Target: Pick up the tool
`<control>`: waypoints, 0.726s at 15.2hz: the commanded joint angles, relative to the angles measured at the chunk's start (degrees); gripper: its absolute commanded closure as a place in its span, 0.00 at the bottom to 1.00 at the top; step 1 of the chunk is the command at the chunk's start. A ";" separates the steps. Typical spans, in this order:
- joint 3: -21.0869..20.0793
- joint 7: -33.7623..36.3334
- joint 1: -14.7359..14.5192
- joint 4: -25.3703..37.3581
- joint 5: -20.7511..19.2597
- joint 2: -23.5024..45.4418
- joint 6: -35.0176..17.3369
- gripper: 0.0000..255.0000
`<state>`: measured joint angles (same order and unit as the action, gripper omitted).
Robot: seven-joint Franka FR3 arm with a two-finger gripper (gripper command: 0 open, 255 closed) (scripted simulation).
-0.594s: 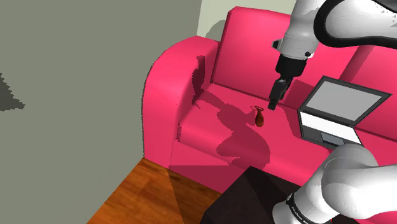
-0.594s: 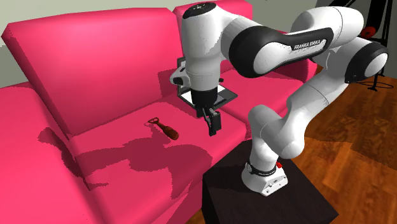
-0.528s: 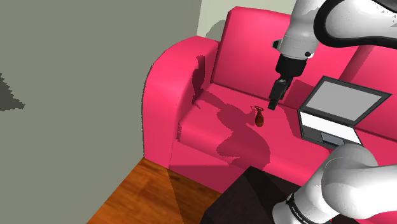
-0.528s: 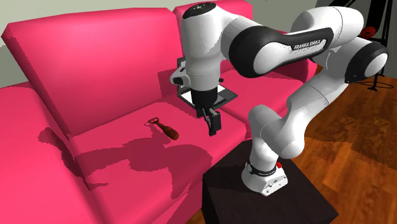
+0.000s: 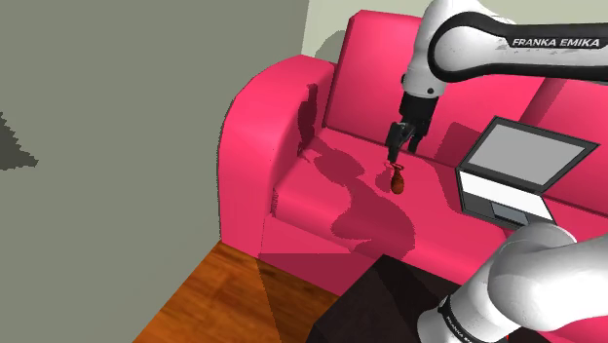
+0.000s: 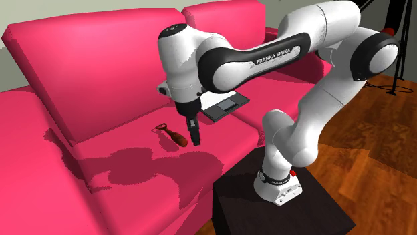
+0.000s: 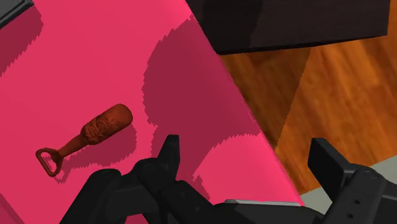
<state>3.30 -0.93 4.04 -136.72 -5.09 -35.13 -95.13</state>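
Note:
The tool is a small bottle opener (image 5: 397,179) with a reddish-brown handle and a metal ring end, lying flat on the pink sofa seat (image 5: 331,209). It also shows on the seat cushion in the second exterior view, bottle opener (image 6: 175,136), and in the wrist view, bottle opener (image 7: 89,135). My black gripper (image 5: 400,148) hangs open just above it, a little to the shoulder view's upper side. In the second exterior view the gripper (image 6: 194,135) is close beside the handle end. The fingers (image 7: 168,153) stand wide apart, with nothing between them.
An open laptop (image 5: 516,171) lies on the sofa seat at the shoulder view's right. The sofa's armrest (image 5: 255,127) and backrest (image 5: 375,73) enclose the seat. The black stand (image 6: 281,207) sits on wooden floor (image 6: 374,147) in front of the sofa.
The arm has swung from near the laptop toward the opener, and the gripper has come lower and now hovers right by the tool. The opener has not moved.

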 commanded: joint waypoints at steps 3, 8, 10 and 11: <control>2.36 3.01 2.93 1.27 -0.66 7.13 -5.36 0.00; 5.37 6.49 6.10 4.32 -0.72 16.12 -10.68 0.00; 6.64 7.74 7.29 5.76 -0.51 19.68 -12.54 0.00; 7.28 8.33 7.87 6.53 -0.34 21.44 -13.42 0.00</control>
<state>9.82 6.92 11.18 -130.83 -5.45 -15.01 -107.92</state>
